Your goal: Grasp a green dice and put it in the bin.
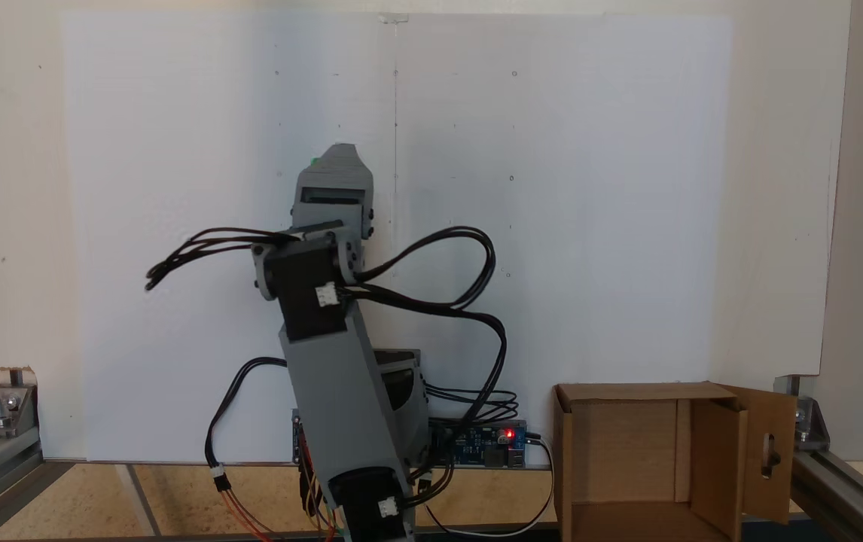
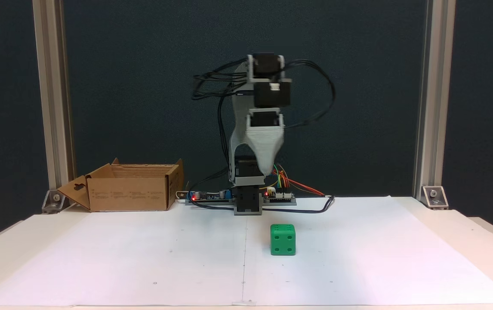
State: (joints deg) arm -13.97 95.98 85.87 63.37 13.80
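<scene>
Hanging folded over its base, arm (image 2: 257, 129) pts down behind green dice (image 2: 283, 239).

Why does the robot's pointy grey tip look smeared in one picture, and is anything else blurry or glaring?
In a fixed view from the front, the gripper is motion-blurred while the green dice stays sharp; in a fixed view from behind, light falls evenly on the white sheet, without glare.

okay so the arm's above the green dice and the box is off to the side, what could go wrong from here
The gripper hangs well above the green dice and looks slightly left of it in a fixed view, so a straight descent might clip an edge and knock it away. The bin sits far off beside the base; the carry could snag the loose cables.
</scene>
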